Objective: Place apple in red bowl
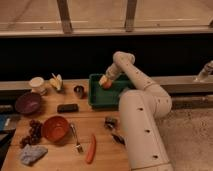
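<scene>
The apple (pixel 107 84), a small orange-peach ball, sits in the far left part of a green tray (pixel 98 98) at the back of the wooden table. My gripper (pixel 104 81) reaches down into the tray and is right at the apple, touching or nearly touching it from above right. The red bowl (pixel 55 128) stands empty on the table's front left, well apart from the tray and the gripper.
A dark purple bowl (pixel 28 103), white cup (pixel 36 84), banana pieces (pixel 56 81) and a metal cup (pixel 78 91) stand at the left rear. A black block (pixel 67 107), grapes (pixel 33 131), a grey cloth (pixel 31 154), a fork (pixel 76 137) and a long orange-red thing (pixel 91 148) surround the red bowl.
</scene>
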Tool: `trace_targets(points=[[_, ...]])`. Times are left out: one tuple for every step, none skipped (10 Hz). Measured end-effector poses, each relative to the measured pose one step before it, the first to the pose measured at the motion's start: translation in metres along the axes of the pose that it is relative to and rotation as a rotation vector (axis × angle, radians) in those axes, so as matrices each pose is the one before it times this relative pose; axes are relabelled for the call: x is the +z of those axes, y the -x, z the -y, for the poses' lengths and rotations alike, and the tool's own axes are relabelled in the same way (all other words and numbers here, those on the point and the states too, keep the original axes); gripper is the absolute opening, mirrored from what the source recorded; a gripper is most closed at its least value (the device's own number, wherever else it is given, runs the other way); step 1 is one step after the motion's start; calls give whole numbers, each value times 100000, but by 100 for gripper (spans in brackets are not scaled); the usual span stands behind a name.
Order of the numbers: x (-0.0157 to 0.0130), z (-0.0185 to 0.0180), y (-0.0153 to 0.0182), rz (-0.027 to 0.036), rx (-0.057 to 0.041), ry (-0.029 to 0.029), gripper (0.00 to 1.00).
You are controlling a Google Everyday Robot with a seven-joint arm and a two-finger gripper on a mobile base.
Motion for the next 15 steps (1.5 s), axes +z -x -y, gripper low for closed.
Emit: trace_targets(points=[[-640,10,-82,388,87,-1003,1],[-872,88,5,68,227,-1347,0],[-838,117,-133,-434,498,-1811,0],[-1579,-199,158,270,693,-2839,0],[-1525,-178,0,452,542,-2373,0],[-1591,-209,-38,537,457,-1866,0],[-2088,-274,-502,363,723,-2007,0],[-1932,-628,-989,184,691,-1263,0],[-781,-795,-622,-18,343,95,0],[-404,-1331,-418,-130,-594,1602,0],[-153,-1543,174,-370,-1496,2741,0],[81,-1101,332,-613,-2126,2001,0],[277,-2155,840,-844,-3828,3081,0],[401,-2189,954,-318,-3270,3018,0],[-58,313,-107,-193,-145,-792,0]])
